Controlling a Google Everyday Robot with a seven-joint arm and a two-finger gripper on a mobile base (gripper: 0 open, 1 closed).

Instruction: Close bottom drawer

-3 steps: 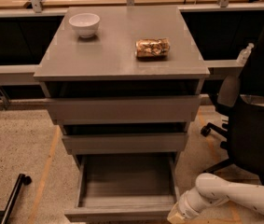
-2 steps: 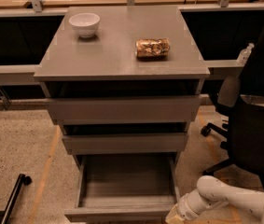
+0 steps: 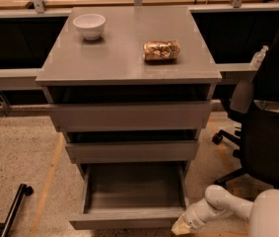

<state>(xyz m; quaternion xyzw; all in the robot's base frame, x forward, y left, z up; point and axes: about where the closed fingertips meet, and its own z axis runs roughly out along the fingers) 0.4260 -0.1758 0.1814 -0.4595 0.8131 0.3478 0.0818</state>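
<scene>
The bottom drawer (image 3: 129,216) of the grey cabinet (image 3: 129,63) is pulled far out, and its shallow grey box is empty. Its flat handleless front runs along the lower edge of the view. My white arm reaches in from the lower right, and the gripper (image 3: 181,227) sits at the drawer front's right end, low in the view. Its tip is just above the frame edge. The two drawers above, the top one (image 3: 131,115) and the middle one (image 3: 131,151), stand slightly out.
A white bowl (image 3: 89,25) and a golden-brown can lie on the cabinet top. A black office chair (image 3: 267,132) stands close on the right. A black wheeled leg (image 3: 16,201) lies on the speckled floor at the lower left.
The arm and gripper have moved lower near the drawer front's right corner. The drawer stands slightly less far out than before.
</scene>
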